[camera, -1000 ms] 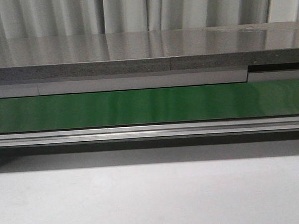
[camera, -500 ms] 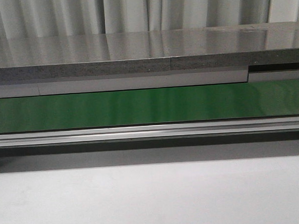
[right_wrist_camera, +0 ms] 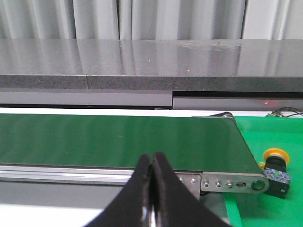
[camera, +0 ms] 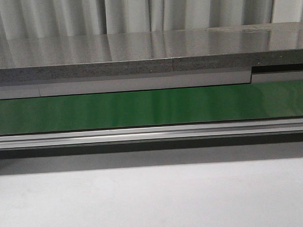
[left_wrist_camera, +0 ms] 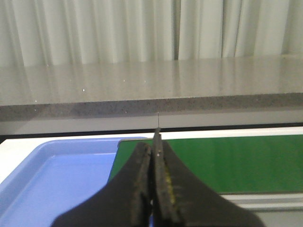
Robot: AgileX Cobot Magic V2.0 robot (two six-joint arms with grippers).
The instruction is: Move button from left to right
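Observation:
The button (right_wrist_camera: 276, 169), a yellow-orange cap on a black body, shows only in the right wrist view, lying on a bright green surface (right_wrist_camera: 284, 135) just past the end of the green conveyor belt (right_wrist_camera: 118, 139). My right gripper (right_wrist_camera: 152, 158) is shut and empty, in front of the belt's metal rail, well to the side of the button. My left gripper (left_wrist_camera: 152, 147) is shut and empty, above the edge where a blue tray (left_wrist_camera: 52, 175) meets the belt (left_wrist_camera: 227, 161). Neither gripper shows in the front view.
The green belt (camera: 151, 107) runs across the front view with an aluminium rail (camera: 152, 133) before it and a grey stone counter (camera: 139, 56) behind. White tabletop (camera: 155, 199) lies in front. A metal bracket (right_wrist_camera: 232, 182) ends the rail near the button.

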